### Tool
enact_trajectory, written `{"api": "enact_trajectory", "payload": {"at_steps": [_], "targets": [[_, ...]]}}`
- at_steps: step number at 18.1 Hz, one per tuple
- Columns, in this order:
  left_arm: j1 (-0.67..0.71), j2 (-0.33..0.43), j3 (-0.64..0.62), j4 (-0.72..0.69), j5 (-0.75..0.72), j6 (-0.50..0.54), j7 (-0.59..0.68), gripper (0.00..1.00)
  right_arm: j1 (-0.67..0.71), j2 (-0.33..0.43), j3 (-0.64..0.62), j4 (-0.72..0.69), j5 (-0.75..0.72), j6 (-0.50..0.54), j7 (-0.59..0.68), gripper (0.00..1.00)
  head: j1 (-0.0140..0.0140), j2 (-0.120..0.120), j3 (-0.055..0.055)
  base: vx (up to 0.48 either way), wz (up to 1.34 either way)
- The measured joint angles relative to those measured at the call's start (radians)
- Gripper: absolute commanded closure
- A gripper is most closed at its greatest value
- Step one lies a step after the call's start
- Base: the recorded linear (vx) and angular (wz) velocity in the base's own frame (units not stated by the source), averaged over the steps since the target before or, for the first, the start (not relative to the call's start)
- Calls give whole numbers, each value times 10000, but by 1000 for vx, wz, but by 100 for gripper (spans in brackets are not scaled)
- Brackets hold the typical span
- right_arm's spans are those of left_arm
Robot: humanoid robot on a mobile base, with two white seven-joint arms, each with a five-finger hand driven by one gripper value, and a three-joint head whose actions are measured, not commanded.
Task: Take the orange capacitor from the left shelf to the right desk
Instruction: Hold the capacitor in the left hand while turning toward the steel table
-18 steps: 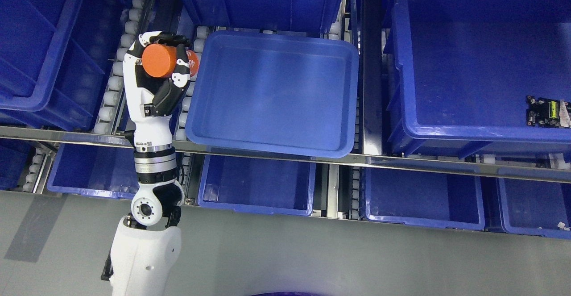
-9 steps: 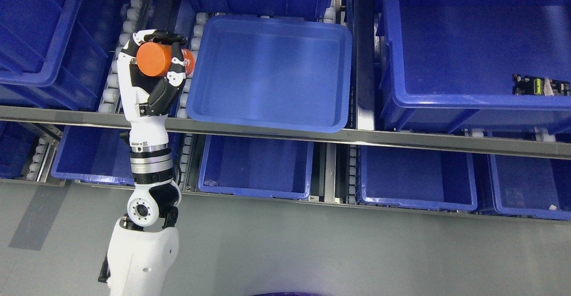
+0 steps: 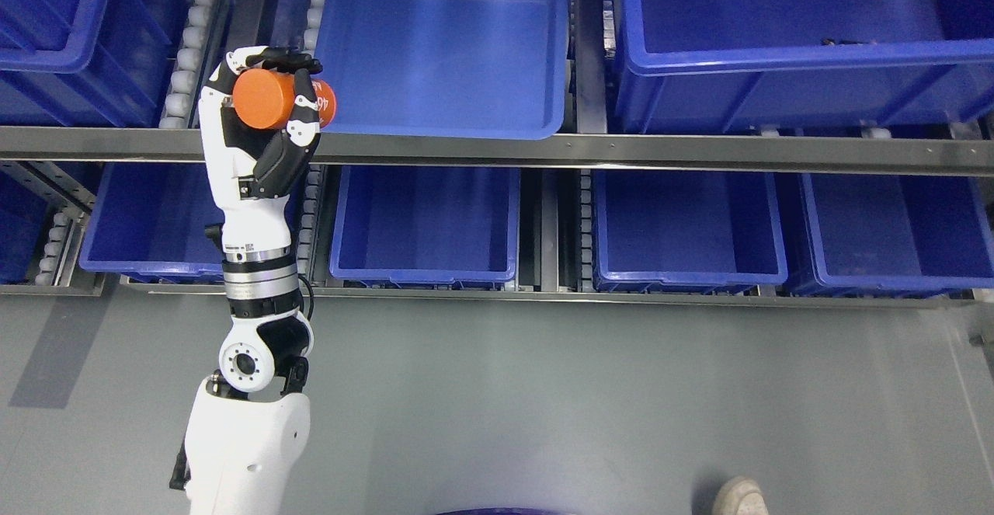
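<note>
Before the shelf (image 3: 497,150) of blue bins, the upright left hand (image 3: 260,123) grasps the orange capacitor (image 3: 281,100).

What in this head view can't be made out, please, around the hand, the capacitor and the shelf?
- Orange capacitor: its middle and part of its white print are covered by the left hand.
- Person's shoe: cut off by the bottom edge, nothing more of the person shows.
- Large bin at upper right: its inside is cut off by the top edge.
- Right hand and the desk: out of frame.
</note>
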Motion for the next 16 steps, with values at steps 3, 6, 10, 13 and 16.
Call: {"api": "enact_trajectory", "payload": {"at_steps": [3, 6, 10, 13, 16], "targets": [[64, 0, -7, -15, 0, 16, 0, 98, 0, 0, 0, 0, 0, 0, 0, 0, 0, 0, 0, -168, -321], [263, 0, -13, -29, 0, -99, -96, 98, 1, 0, 0, 0, 0, 0, 0, 0, 0, 0, 0, -113, -445], [583, 0, -28, -52, 0, -256, -338, 98, 0, 0, 0, 0, 0, 0, 0, 0, 0, 0, 0, -39, -420], [850, 0, -44, -63, 0, -455, -413, 98, 0, 0, 0, 0, 0, 0, 0, 0, 0, 0, 0, -15, -405], [1116, 0, -86, -75, 0, -698, -658, 97, 0, 0, 0, 0, 0, 0, -1, 0, 0, 0, 0, 1, -526]]}}
